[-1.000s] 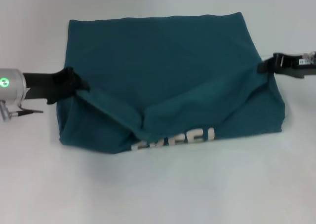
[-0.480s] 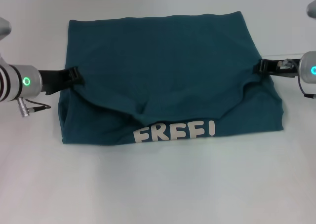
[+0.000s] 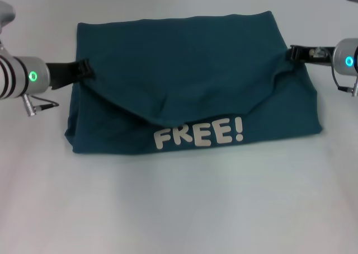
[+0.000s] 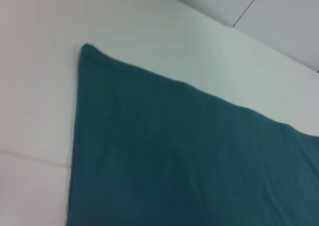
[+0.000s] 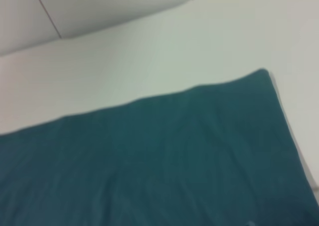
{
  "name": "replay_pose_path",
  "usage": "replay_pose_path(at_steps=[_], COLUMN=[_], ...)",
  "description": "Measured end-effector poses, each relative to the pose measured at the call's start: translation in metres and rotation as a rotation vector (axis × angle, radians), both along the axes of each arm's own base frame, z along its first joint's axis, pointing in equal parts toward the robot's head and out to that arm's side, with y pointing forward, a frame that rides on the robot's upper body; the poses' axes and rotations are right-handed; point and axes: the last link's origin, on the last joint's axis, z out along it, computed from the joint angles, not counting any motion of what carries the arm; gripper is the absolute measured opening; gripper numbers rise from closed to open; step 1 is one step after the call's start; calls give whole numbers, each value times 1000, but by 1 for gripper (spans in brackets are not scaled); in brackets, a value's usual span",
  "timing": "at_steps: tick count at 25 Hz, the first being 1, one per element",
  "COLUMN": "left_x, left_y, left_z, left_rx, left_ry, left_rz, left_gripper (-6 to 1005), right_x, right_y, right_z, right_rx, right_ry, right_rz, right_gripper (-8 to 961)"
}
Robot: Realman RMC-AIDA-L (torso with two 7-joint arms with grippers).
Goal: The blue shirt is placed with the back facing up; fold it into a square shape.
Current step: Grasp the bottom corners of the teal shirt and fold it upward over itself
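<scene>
The blue shirt (image 3: 184,69) lies on the white table, its near part doubled over toward the far side, so the white "FREE!" lettering (image 3: 198,135) shows along the front. The folded flap sags to a point in the middle. My left gripper (image 3: 85,71) is shut on the flap's left corner at the shirt's left edge. My right gripper (image 3: 293,52) is shut on the flap's right corner at the right edge. The left wrist view shows plain shirt cloth (image 4: 189,156), and so does the right wrist view (image 5: 164,161); neither shows any fingers.
The white table (image 3: 179,209) runs all around the shirt, with bare surface in front and at both sides. A seam between wall panels shows behind the table in the wrist views.
Both grippers have carried the flap's corners farther toward the far side. The flap has flattened and the lettering, crumpled and partly hidden before, now reads in full.
</scene>
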Motion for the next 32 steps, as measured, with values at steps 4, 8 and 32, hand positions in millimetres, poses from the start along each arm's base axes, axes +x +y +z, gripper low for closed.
replay_pose_path(at_steps=[4,8,32], left_x=[8,11,4], left_y=[7,13,7], left_z=[2,-1,-24], left_rx=[36,81,139], left_ry=[17,61,131], left_rz=[-21,-35,-30], left_gripper=[14,14,15], right_x=[-7,-9,-15], right_y=[7,11,19], right_z=[4,2,-13], right_rx=[37,68,58], right_ry=[-10,-27,-150], right_rz=[13,14,45], right_gripper=[98,101,121])
